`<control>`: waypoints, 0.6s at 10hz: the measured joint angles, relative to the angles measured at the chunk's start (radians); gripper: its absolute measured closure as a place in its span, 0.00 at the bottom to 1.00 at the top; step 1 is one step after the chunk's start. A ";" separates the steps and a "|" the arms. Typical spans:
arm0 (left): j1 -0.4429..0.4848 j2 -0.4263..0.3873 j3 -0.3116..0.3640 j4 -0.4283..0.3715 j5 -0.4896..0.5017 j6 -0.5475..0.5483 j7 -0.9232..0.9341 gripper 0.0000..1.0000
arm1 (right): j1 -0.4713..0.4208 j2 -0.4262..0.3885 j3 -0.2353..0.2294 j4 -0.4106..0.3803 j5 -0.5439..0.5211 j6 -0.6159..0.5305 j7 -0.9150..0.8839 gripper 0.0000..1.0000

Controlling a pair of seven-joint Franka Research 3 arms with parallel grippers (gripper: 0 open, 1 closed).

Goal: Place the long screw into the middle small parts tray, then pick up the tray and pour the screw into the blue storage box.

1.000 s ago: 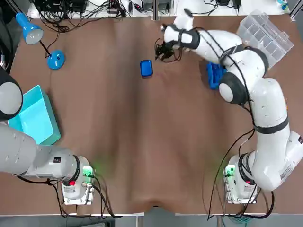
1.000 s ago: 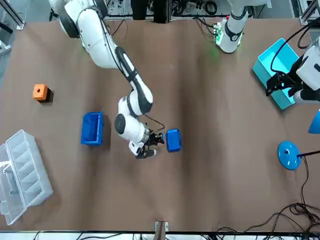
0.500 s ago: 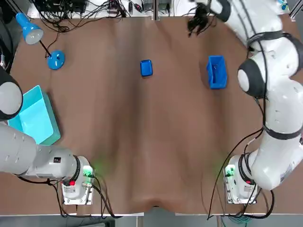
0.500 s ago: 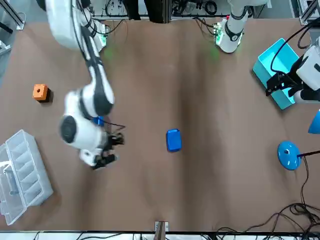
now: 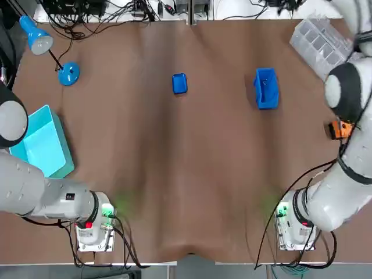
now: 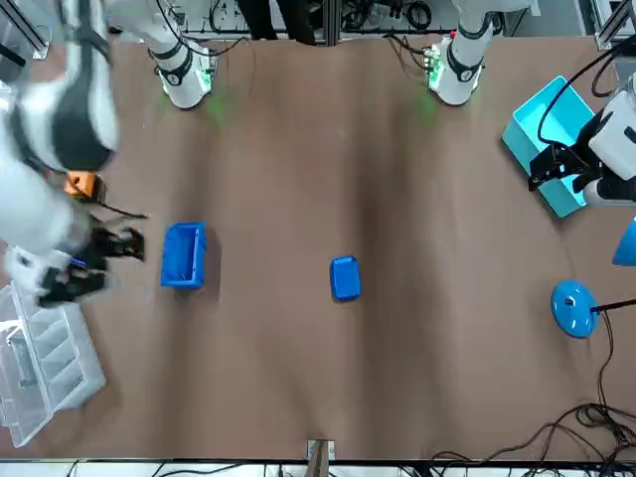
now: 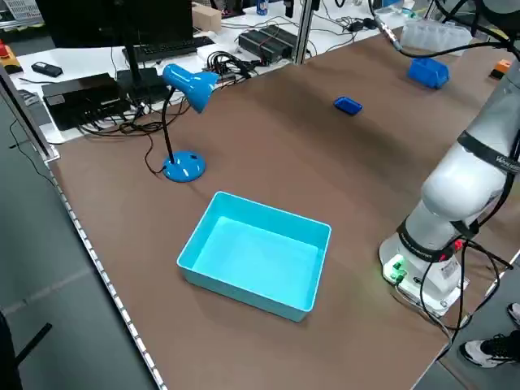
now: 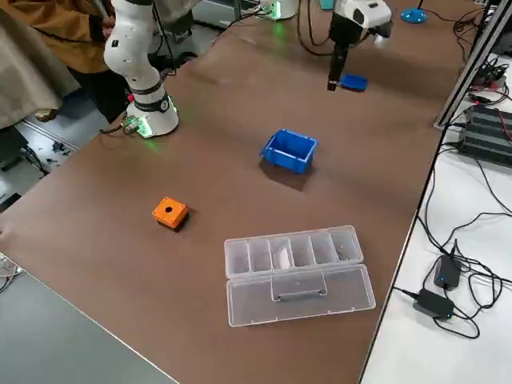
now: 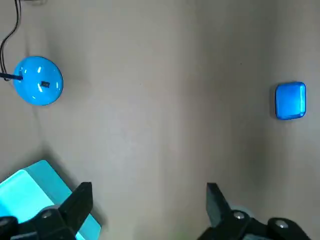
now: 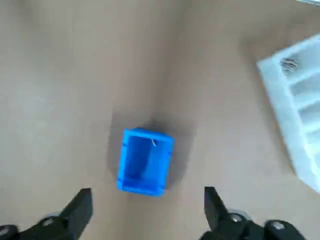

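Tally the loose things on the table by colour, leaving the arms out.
Blue: 3 (storage box, small tray, desk lamp)
Turquoise: 1 (bin)
Clear: 1 (parts organiser)
Orange: 1 (cube)
Total: 6

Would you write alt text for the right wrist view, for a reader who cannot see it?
The right gripper, fingers open and empty, hangs over the brown table, looking down into an open blue storage box. A clear compartment organiser lies off to one side of the box, not touching it.
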 joint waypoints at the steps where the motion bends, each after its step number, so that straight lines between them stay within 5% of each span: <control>1: 0.000 0.000 0.000 0.000 0.000 0.000 0.000 0.00 | -0.059 -0.041 0.023 -0.011 0.000 -0.026 -0.032 0.00; 4: 0.000 0.000 0.000 0.000 0.000 0.000 0.000 0.00 | -0.240 -0.145 0.205 -0.040 -0.086 -0.065 -0.039 0.00; 6: 0.000 0.000 0.001 0.000 0.000 0.000 0.000 0.00 | -0.340 -0.242 0.319 -0.125 -0.123 -0.046 -0.012 0.00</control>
